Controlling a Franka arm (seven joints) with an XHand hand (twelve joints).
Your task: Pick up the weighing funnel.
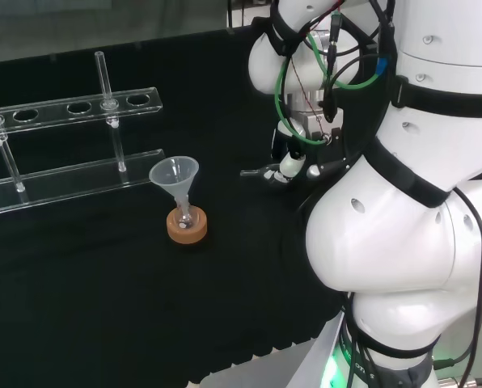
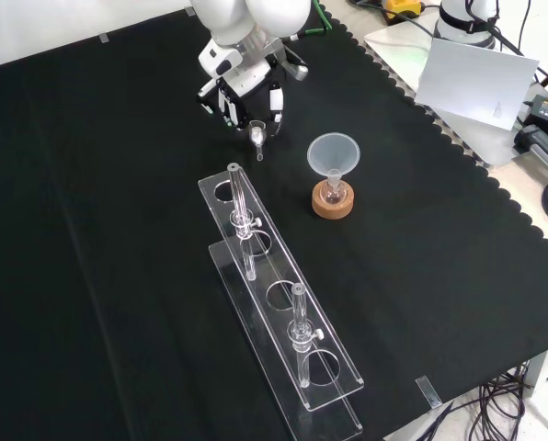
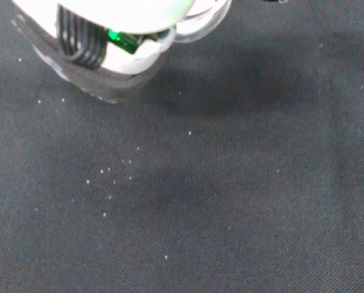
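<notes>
The weighing funnel (image 2: pixel 257 138), a small clear scoop with a short stem, is held on its side, stem toward the rack, between the fingers of the hand (image 2: pixel 246 92) in the front view, just over the black cloth. The fingers curl down on either side of it. In the wrist view a clear curved edge of the weighing funnel (image 3: pixel 200 27) shows beside a blurred white and black part of the hand (image 3: pixel 109 55), with bare cloth beyond. In the head view the hand (image 1: pixel 289 166) sits low over the cloth, left of the arm's white links, and the piece itself shows there, its clear stem pointing left.
The big funnel (image 2: pixel 333 154) stands in a small flask on a cork ring (image 2: pixel 333 204), right of the hand in the front view. A clear tube rack (image 2: pixel 283 303) with upright glass tubes runs toward the front edge. White paper (image 2: pixel 476 83) lies at the bench's far right.
</notes>
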